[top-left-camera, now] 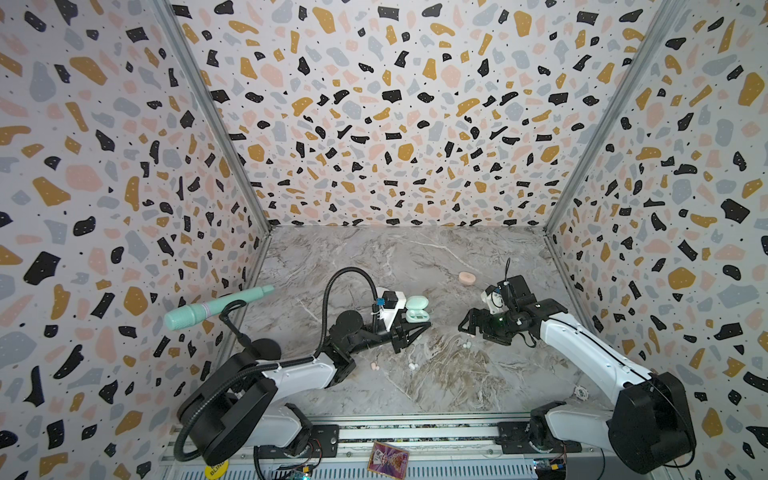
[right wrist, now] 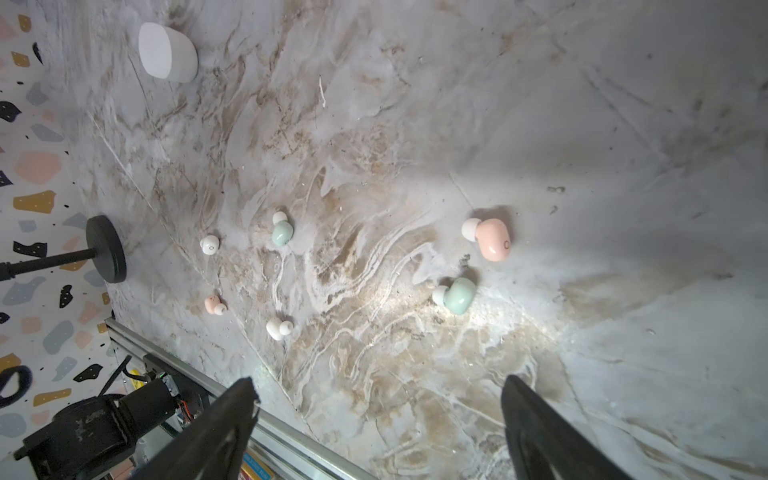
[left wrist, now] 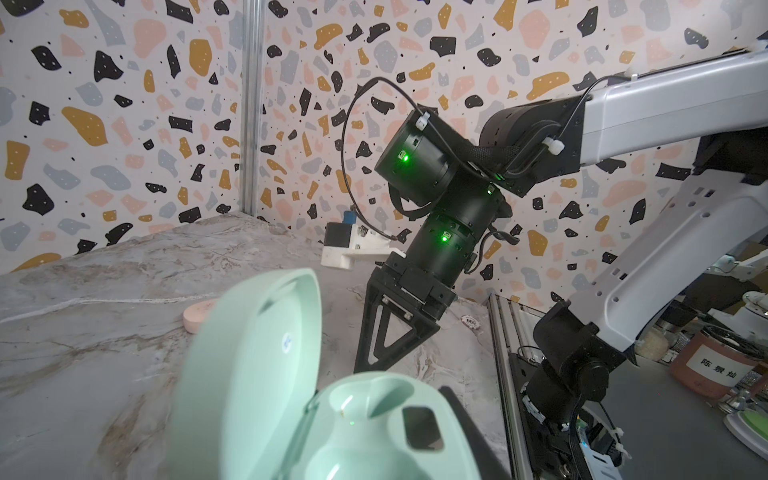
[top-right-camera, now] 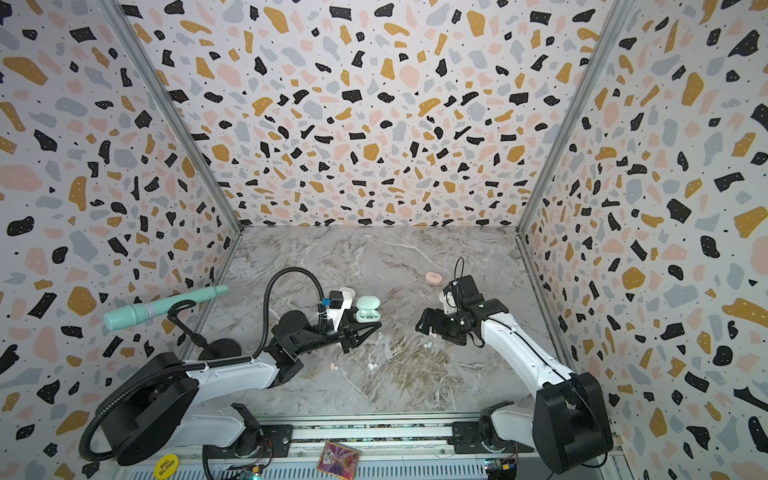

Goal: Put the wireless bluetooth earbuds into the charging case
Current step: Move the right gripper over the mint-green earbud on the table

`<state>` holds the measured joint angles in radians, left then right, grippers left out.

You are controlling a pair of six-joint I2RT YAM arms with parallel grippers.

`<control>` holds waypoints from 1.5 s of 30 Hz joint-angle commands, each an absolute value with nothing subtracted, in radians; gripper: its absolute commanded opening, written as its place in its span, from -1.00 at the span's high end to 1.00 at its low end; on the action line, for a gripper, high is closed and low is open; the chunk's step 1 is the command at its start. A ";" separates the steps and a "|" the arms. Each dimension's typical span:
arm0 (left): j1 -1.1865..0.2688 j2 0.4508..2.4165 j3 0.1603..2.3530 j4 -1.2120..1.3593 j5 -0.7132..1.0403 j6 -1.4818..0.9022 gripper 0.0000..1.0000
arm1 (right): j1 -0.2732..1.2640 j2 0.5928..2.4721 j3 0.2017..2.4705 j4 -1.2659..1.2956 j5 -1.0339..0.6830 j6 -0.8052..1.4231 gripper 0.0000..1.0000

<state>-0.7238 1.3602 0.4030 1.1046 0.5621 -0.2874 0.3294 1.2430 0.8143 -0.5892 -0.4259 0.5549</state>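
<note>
Earbuds point(right wrist: 282, 235) lie scattered on the counter point(right wrist: 415, 104) toward its front edge; my right jaws hang spread above the mint earbud point(right wrist: 457, 295), pink earbud point(right wrist: 492, 239) just beside. My left jaws pinch the open mint charging case point(left wrist: 291, 374). Closing off-centre could squirt that slick bud away or snag its neighbour.

mint case point(top-left-camera: 417, 303), pink earbud point(right wrist: 492, 241), marbled table point(top-left-camera: 415, 257)

A robotics lab test cell: terrazzo-print panels point(top-left-camera: 395, 104) box in a marble-print tabletop point(top-left-camera: 415, 257), and an aluminium rail point(top-left-camera: 415, 434) carries the left arm point(top-left-camera: 299, 370) and right arm point(top-left-camera: 582, 345).
</note>
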 commanded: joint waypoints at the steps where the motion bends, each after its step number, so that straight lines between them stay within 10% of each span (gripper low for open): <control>1: -0.728 1.374 0.394 1.206 0.561 -0.234 0.65 | 0.326 1.241 0.807 -0.525 -0.417 0.587 -0.86; 17: -0.729 1.412 0.512 1.007 0.594 0.003 0.63 | 0.352 1.329 0.710 -0.442 -0.420 0.644 -0.64; 45: -0.729 1.460 0.443 1.342 0.631 -0.253 0.62 | 0.412 1.421 0.698 -0.336 -0.463 0.710 -0.57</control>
